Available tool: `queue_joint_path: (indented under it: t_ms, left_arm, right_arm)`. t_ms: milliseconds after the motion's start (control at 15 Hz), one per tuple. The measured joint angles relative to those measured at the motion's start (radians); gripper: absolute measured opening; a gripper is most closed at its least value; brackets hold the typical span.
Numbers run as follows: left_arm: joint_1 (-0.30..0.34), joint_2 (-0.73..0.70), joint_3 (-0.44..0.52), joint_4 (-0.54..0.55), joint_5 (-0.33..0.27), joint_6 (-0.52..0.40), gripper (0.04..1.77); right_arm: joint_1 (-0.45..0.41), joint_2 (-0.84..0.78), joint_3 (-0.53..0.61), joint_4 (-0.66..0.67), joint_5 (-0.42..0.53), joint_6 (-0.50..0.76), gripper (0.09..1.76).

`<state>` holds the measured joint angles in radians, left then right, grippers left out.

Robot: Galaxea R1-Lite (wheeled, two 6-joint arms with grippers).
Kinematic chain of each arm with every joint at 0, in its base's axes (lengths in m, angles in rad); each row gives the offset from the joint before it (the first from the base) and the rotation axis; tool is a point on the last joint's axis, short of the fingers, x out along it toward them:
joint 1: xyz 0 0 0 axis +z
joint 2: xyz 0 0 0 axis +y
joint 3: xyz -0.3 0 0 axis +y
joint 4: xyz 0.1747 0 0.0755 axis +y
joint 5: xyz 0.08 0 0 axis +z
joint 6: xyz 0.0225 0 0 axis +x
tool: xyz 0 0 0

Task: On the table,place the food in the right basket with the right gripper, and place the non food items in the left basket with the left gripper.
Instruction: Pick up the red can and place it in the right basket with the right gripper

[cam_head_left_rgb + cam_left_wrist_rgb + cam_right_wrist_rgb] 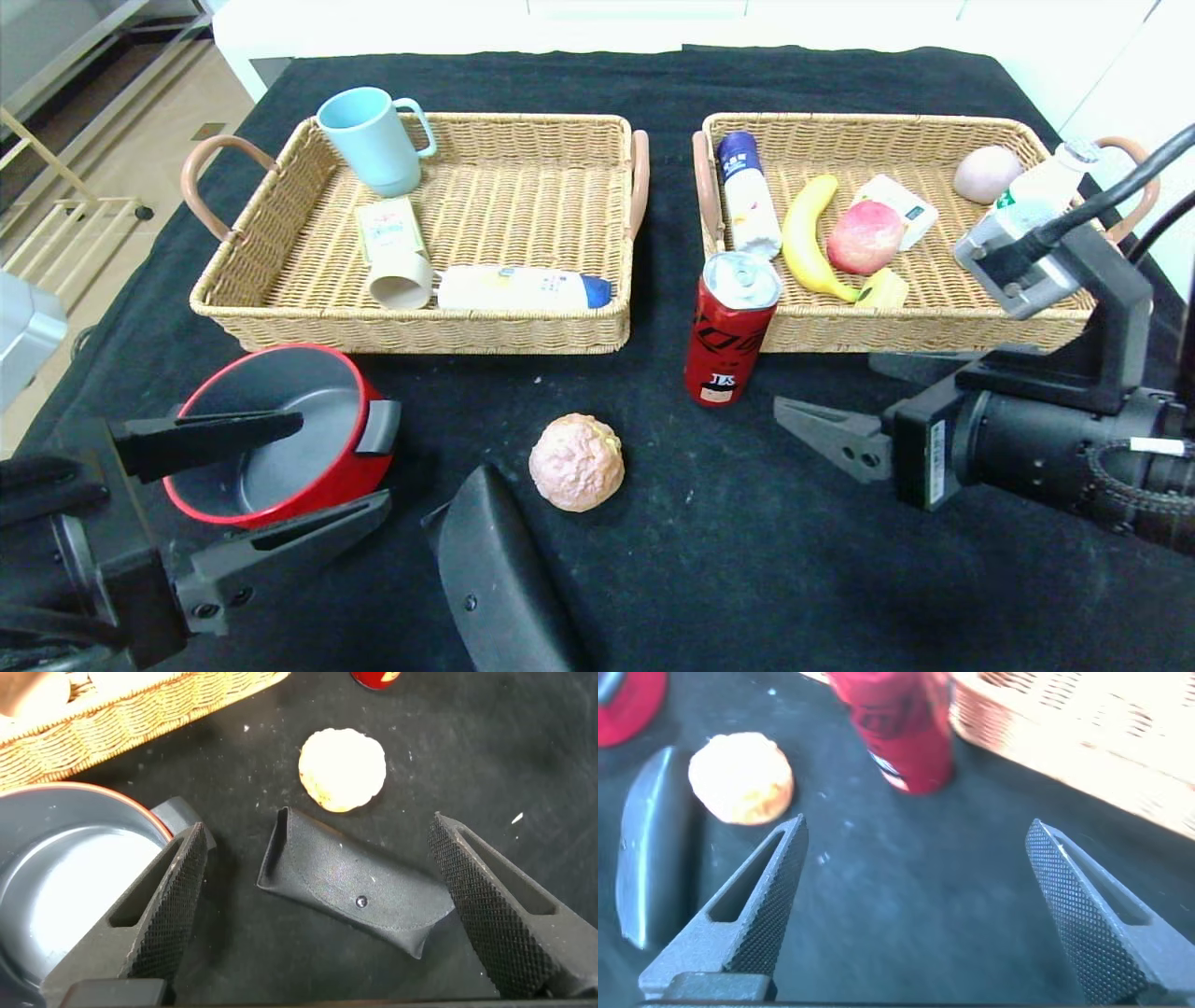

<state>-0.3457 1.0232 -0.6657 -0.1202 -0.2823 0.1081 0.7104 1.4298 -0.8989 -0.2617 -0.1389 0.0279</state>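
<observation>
Head view: red soda can point(731, 327) upright on black worktop point(747, 560), just before right wicker basket point(934, 322); round pinkish bun point(577, 462) near can.
Left wrist view: left gripper point(327, 910) spread over black glasses case point(360, 891).
Right wrist view: right gripper point(920, 910) spread, empty, near can point(896, 728).

Can point(731, 327) before right basket point(934, 322); bun point(577, 461) nearer.

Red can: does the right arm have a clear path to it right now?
Probably yes. The right tool is open, with bare black cloth up to the red can, which stands upright outside the right basket; only that basket's front wall is close.
</observation>
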Motion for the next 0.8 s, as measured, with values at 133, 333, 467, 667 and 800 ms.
queue_joint_path:
  t_ms: [133,333,467,667,800]
  left_arm:
    - [-0.001,0.000,0.001,0.000,0.000,0.000,1.72]
    - [-0.001,-0.003,0.000,0.000,-0.001,0.000,1.72]
    - [-0.002,-0.004,-0.001,0.000,-0.001,0.000,1.72]
    - [-0.002,-0.006,-0.001,0.000,-0.001,0.000,1.72]
    - [-0.001,-0.007,-0.001,0.000,-0.001,0.000,1.72]
  right_arm:
    - [0.019,0.063,-0.013,-0.110,-0.002,-0.020,1.70]
    - [0.043,0.133,-0.031,-0.153,-0.008,-0.033,1.70]
    - [0.048,0.165,-0.055,-0.164,-0.040,-0.035,1.70]
    - [0.050,0.213,-0.102,-0.197,-0.071,-0.039,1.70]
    - [0.051,0.240,-0.129,-0.218,-0.090,-0.039,1.70]
